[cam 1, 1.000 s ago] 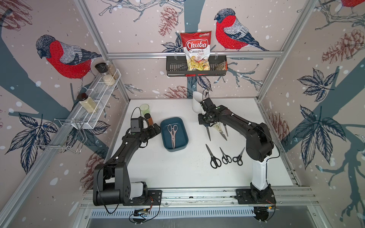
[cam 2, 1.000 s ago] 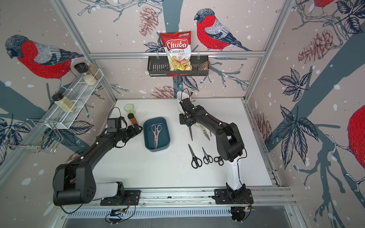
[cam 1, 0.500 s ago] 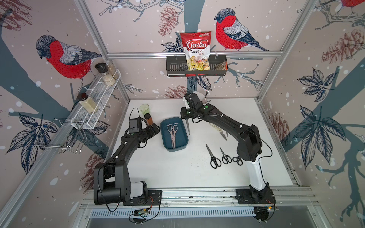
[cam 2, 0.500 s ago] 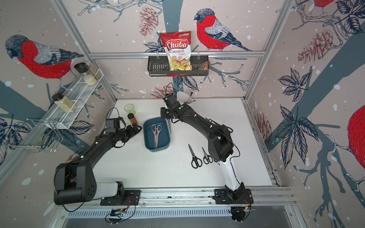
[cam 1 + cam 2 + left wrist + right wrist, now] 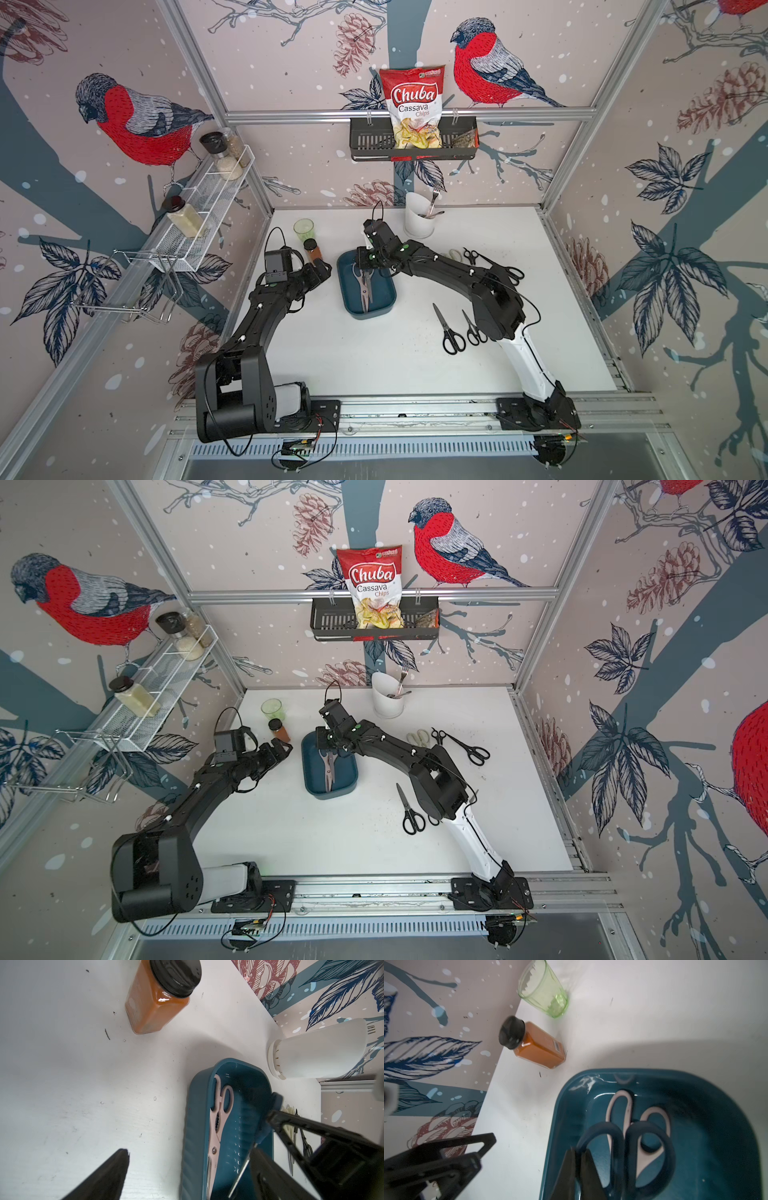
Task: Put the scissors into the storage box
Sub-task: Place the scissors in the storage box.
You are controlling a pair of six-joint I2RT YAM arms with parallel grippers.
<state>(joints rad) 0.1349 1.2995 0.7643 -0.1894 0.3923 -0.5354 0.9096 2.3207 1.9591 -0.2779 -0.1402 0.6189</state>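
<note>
A: Where's your right gripper rn?
B: Over the far end of the box, jaws pinched tight on the dark-handled scissors, gripped at the handle end. Blades angle down inside the box; can't tell if the tip touches the bottom
A: Anything lying in the box?
B: Yep, pink scissors flat inside, lengthwise, loops toward the back wall. In your right wrist view the held pair's loops sit right over the pink ones
A: And your left gripper?
B: Jaws spread wide, nothing in them. It's low over the table, just beside the box's left rim, near the spice jar
A: Other scissors?
B: Out on the table, right of the box: 2 black pairs side by side near your right arm's elbow, more black ones + a cream pair further back, partly hidden by the arm
</note>
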